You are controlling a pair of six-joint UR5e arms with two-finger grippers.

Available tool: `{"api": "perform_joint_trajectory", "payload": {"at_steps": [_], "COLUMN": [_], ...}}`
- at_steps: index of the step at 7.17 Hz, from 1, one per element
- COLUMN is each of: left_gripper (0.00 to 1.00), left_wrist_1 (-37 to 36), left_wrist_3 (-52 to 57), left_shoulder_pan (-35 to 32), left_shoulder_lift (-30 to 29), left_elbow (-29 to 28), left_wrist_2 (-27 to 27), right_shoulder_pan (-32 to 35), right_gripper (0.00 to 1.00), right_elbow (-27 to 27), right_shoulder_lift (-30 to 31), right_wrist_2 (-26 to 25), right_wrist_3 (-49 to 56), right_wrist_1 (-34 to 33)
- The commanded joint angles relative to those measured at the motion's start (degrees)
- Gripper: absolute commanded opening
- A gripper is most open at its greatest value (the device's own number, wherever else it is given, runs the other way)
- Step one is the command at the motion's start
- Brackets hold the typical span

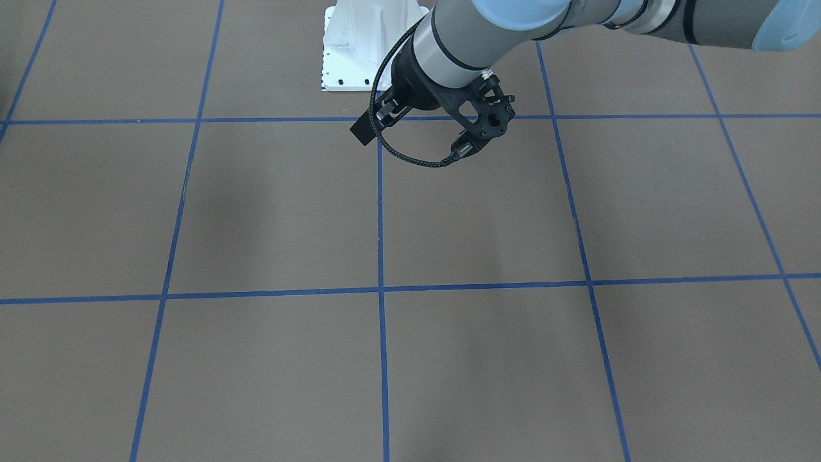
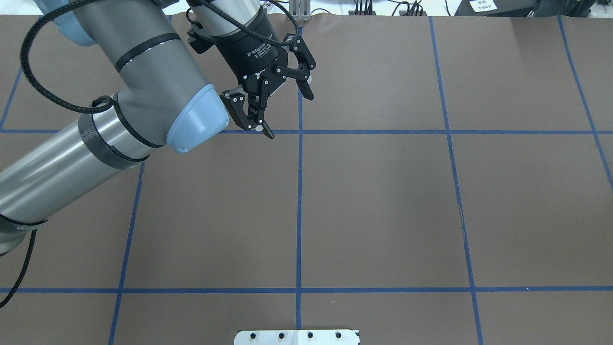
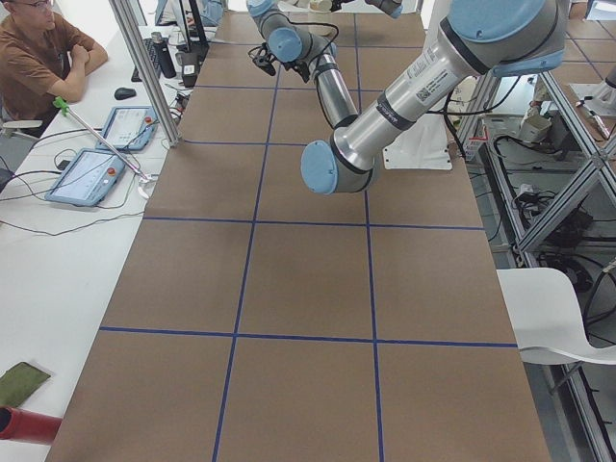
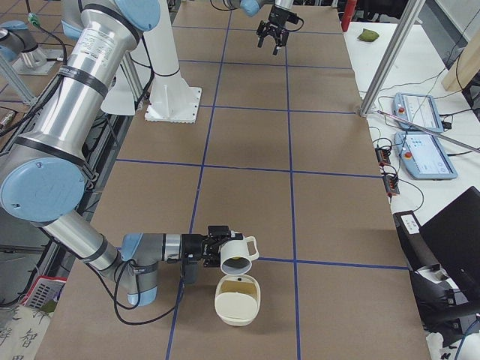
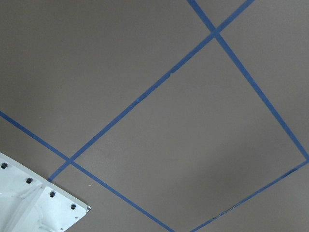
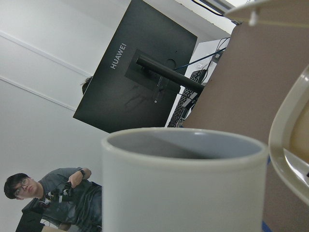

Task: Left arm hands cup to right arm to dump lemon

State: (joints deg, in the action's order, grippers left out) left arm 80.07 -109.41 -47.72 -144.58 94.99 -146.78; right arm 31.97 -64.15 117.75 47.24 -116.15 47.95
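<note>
Cup handed over, lemon not out yet.
My left gripper [image 2: 290, 116] is wide and empty. The cup [image 4: 241, 247] tips at my right gripper [image 4: 219, 241], which holds it, with a bowl [image 4: 238, 307] at its 6 o'clock. The lemon [image 4: 237, 264] looks to be inside.

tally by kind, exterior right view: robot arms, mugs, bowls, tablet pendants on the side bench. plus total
Grey tubular robot arms with light-blue caps: 2, the left arm and the right arm
White handled mug: 1
Cream bowl: 1
Blue-edged tablet pendants: 2
Total: 6
</note>
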Motion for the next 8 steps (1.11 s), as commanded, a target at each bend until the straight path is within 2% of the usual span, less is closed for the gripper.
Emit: {"api": "perform_joint_trajectory", "payload": {"at_steps": [1,2,4,6,8], "left_gripper": [1.00,1.00,1.00,1.00,1.00], "left_wrist_1": [-0.1,-0.1,-0.2,-0.6,-0.6], "left_wrist_3": [0.0,0.0,0.0,0.0,0.0], "left_shoulder_pan": [-0.2,-0.2,-0.4,-0.4,-0.5], "left_shoulder_lift": [-0.1,-0.2,-0.2,-0.3,-0.3], "left_elbow": [0.0,0.1,0.1,0.2,0.2], "left_wrist_2": [0.0,0.0,0.0,0.1,0.1], "right_shoulder_pan": [4.6,7.5,9.2,14.3,18.0], "right_gripper": [0.00,0.00,0.00,0.00,0.00], "right_elbow": [1.4,1.5,1.5,1.6,1.9], "right_shoulder_lift": [-0.5,-0.8,-0.8,-1.6,-1.9], "right_wrist_2": [5.6,8.6,9.4,15.2,18.1], "right_wrist_3": [-7.4,-10.0,-17.4,-22.4,-27.3], "right_wrist_1": [0.0,0.0,0.0,0.0,-0.1]}}
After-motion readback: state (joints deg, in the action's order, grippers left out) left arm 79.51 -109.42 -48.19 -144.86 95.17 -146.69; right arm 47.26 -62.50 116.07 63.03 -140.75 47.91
